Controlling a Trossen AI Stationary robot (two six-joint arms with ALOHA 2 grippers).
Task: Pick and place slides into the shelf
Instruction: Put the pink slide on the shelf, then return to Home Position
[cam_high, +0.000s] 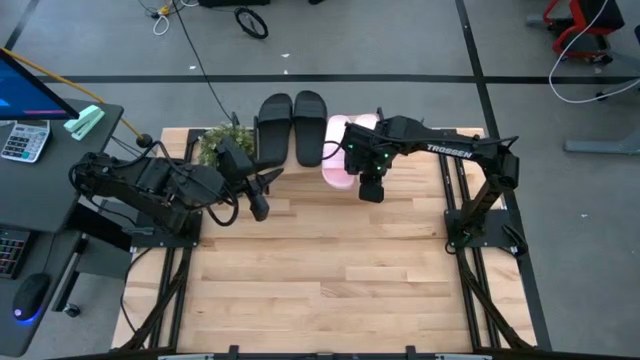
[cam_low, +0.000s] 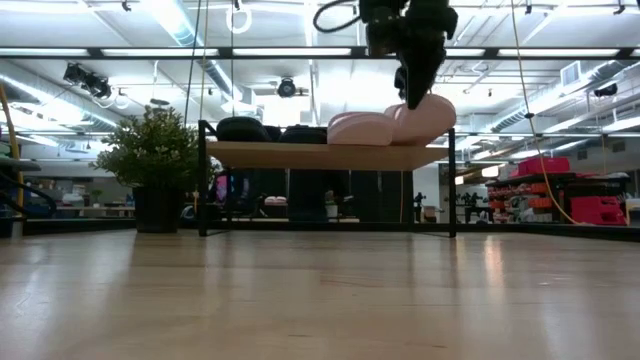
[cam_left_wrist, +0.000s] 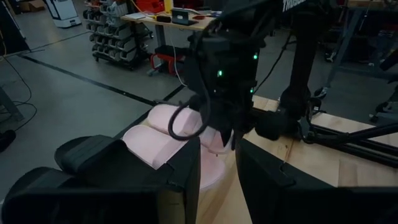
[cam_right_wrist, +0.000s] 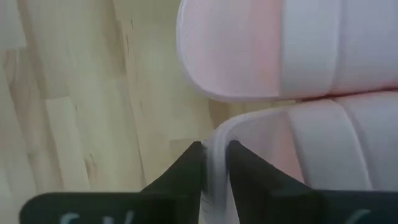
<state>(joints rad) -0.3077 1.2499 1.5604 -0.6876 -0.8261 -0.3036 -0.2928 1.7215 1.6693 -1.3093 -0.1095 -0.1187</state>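
Note:
The shelf (cam_low: 300, 155) stands at the table's far edge. On its board lie two black slides (cam_high: 275, 125) (cam_high: 310, 125), side by side, and one pink slide (cam_high: 338, 155) to their right. My right gripper (cam_high: 371, 188) hangs above the shelf's right part, shut on the second pink slide (cam_low: 428, 118), which lies beside the first. My left gripper (cam_high: 258, 205) waits open over the table's left part, just near of the black slides, touching nothing. My right gripper pinches the second pink slide between its two fingers (cam_right_wrist: 194, 167), at the thin edge of the sole's near end (cam_right_wrist: 216, 152). The fingers come from above, pointing down. The slide sits tilted, its near end raised; whether its far part rests on the board I cannot tell.
A potted plant (cam_high: 222, 145) stands on the table left of the shelf. A desk with a calculator (cam_high: 22, 140) lies beyond the table's left edge. The wooden tabletop (cam_high: 330, 270) stretches free toward the near edge.

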